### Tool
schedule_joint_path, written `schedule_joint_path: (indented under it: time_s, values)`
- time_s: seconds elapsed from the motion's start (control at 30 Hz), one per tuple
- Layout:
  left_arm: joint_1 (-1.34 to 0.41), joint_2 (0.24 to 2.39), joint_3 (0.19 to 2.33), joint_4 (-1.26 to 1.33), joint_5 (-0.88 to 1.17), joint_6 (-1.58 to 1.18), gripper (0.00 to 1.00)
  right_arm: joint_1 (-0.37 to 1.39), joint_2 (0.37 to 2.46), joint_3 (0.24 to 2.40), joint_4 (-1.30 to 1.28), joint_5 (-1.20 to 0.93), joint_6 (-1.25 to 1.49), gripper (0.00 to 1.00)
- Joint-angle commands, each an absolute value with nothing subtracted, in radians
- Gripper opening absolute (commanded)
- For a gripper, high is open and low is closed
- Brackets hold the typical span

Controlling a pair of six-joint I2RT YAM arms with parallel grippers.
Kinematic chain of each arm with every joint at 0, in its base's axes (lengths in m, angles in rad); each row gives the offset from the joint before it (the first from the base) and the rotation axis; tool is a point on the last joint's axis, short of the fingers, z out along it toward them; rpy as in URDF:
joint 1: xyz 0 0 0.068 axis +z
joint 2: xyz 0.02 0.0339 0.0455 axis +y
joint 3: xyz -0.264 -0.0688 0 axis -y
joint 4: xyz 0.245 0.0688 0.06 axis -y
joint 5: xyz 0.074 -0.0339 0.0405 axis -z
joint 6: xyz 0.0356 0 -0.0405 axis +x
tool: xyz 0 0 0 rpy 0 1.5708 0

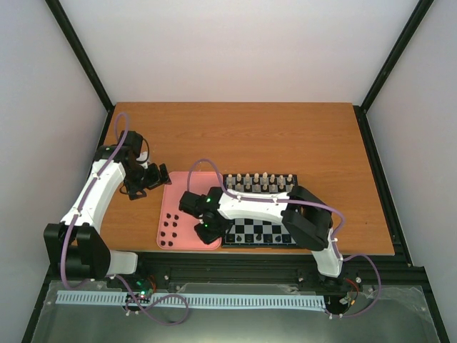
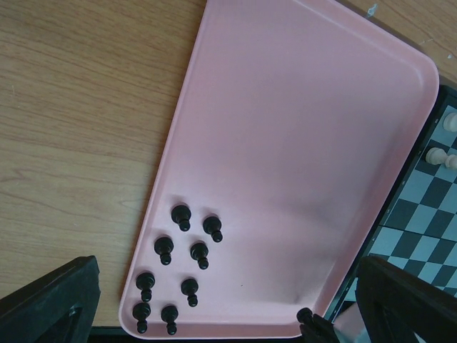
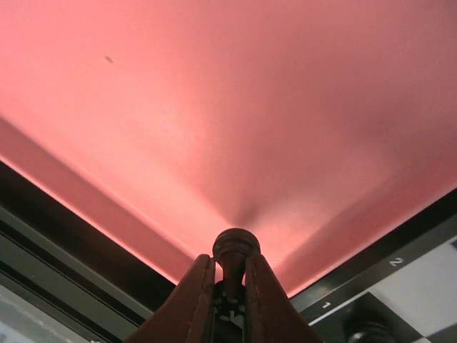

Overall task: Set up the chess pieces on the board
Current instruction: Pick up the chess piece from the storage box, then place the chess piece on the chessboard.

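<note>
Right arm [image 1: 250, 206] low over pink tray's [image 1: 178, 204] near right corner, pincer [image 3: 230, 270] tight on one black chess piece [image 3: 235, 246].

Tray [image 2: 300, 107] middle and far half are open for a pass, eight black pieces [image 2: 199, 251] crowd its near-left corner, the right arm [image 1: 250, 204] lies across the board [image 1: 260, 232] onto the tray's near-right corner, white pieces [image 1: 257, 182] line the board's far edge, and the bench [image 1: 235, 136] beyond both is open.
</note>
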State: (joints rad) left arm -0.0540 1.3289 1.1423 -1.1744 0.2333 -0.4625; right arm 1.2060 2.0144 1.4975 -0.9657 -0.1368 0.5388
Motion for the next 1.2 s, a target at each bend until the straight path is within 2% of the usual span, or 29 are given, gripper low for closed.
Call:
schedule_joint_path:
  time_s: [0.0, 0.17, 0.43, 0.63, 0.93, 1.17]
  values:
    - [-0.050, 1.313, 1.152, -1.170, 0.238, -0.436, 1.00, 1.195, 1.936, 1.579, -0.988, -0.067, 0.539, 0.03]
    - [-0.049, 1.313, 1.157, -1.168, 0.241, -0.437, 1.00, 1.108, 1.813, 1.538, -1.014, -0.030, 0.573, 0.03]
    - [-0.050, 1.307, 1.165, -1.168, 0.257, -0.438, 1.00, 0.792, 1.457, 1.129, -1.040, 0.000, 0.561, 0.03]
    - [-0.049, 1.313, 1.174, -1.170, 0.271, -0.438, 1.00, 0.596, 1.249, 0.956, -1.103, 0.002, 0.538, 0.03]
    - [-0.049, 1.316, 1.167, -1.169, 0.277, -0.438, 1.00, 0.565, 1.146, 0.771, -1.058, -0.090, 0.610, 0.03]
    - [-0.050, 1.308, 1.154, -1.170, 0.278, -0.436, 1.00, 0.565, 1.142, 0.727, -1.082, -0.080, 0.633, 0.03]
